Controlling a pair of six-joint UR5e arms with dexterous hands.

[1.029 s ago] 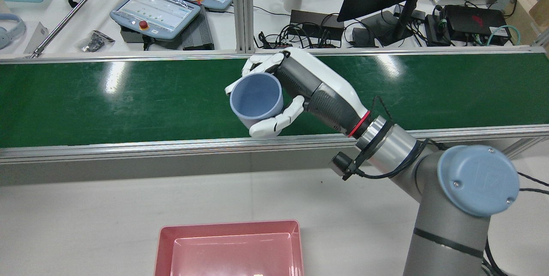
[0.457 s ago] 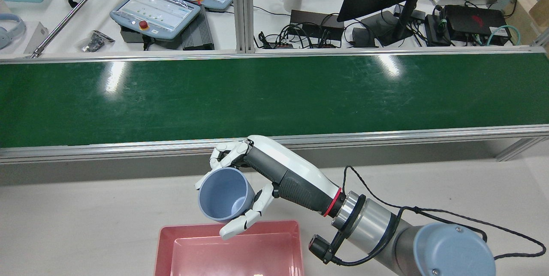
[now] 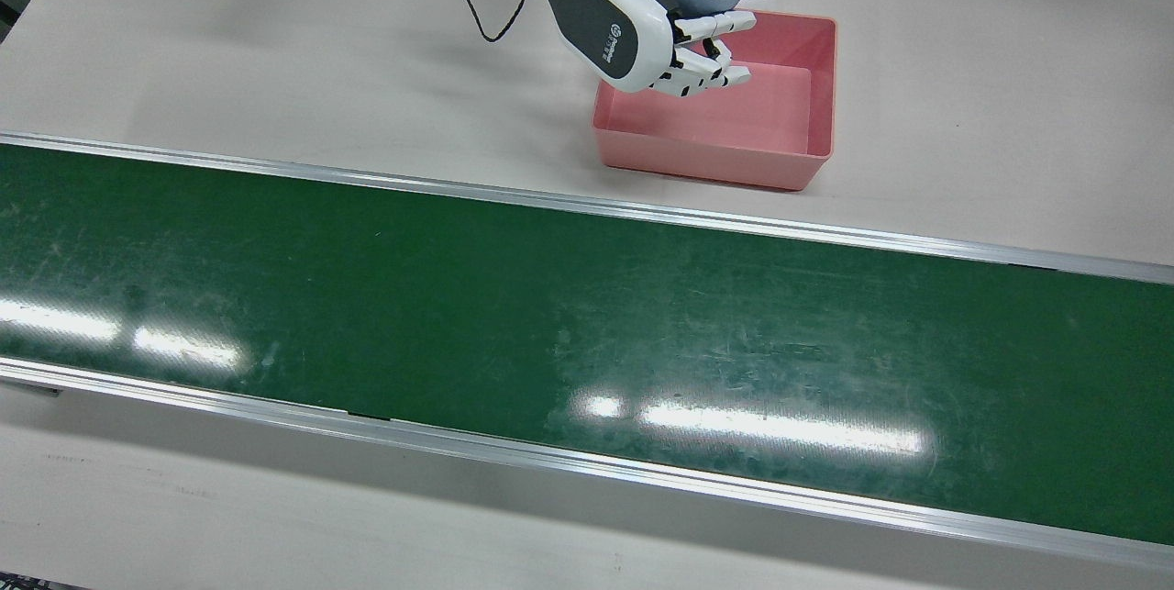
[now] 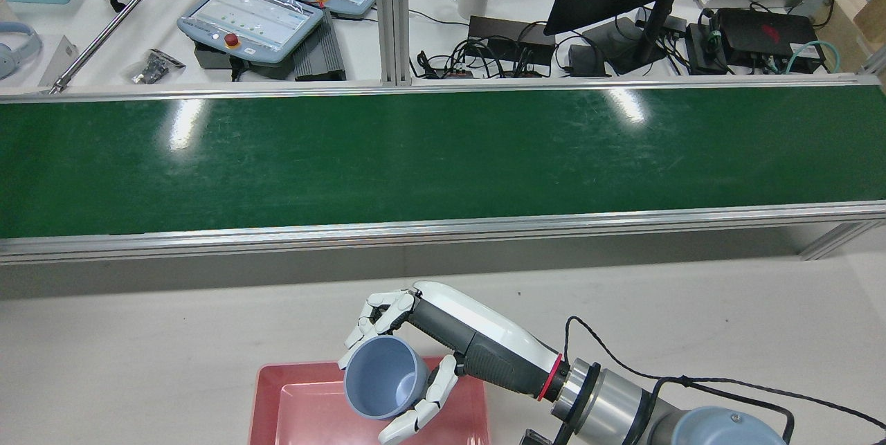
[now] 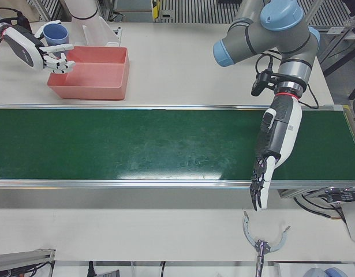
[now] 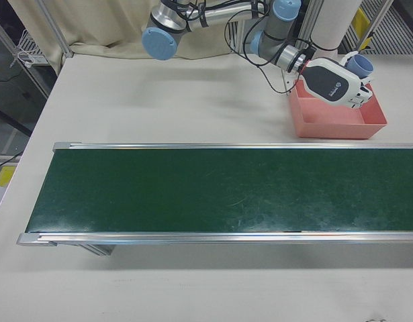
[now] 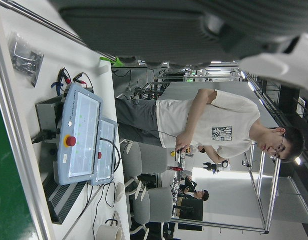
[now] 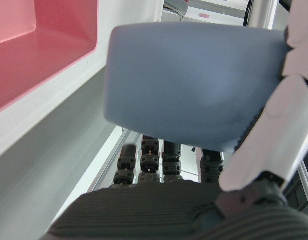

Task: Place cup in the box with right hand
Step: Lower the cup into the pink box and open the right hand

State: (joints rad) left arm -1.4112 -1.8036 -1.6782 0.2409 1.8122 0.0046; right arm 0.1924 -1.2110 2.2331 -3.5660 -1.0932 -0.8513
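Gripping the pale blue plastic cup (image 4: 383, 387), right hand (image 4: 415, 362) hovers above pink rectangular plastic box (image 4: 266, 403); left hand (image 5: 268, 173) hangs open-fingered, empty.

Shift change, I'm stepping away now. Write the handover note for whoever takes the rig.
Right hand: shut on the blue cup, held tilted above the pink box, over its robot-side edge.
Left hand: holds nothing, fingers nearly level over the green conveyor belt at the operators' edge.
Done: cup picked up and carried to the box.
Left: lower the cup into the box, release, withdraw.
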